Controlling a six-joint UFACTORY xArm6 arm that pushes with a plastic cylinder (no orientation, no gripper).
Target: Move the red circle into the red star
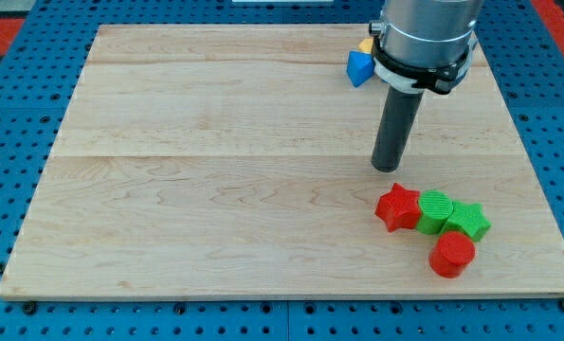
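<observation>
Resting on bare wood, my tip (388, 168) sat right of the frame's centre, touching no block; it is a plain rod with nothing to open or close, and it held nothing. Well below it and to the right, near the board's lower right edge, lay the red circle (451, 254). That circle touched the underside of 2 green blocks: a green block (435, 210) whose shape was unclear, and a green star (469, 220) to its right. Against the left of the first green block lay the red star (399, 207), just below my tip and apart from the red circle. Farther off, at the upper right of the wooden board (215, 161), a blue block (359, 67) and a yellow block (366, 45) sat partly hidden behind the arm.
</observation>
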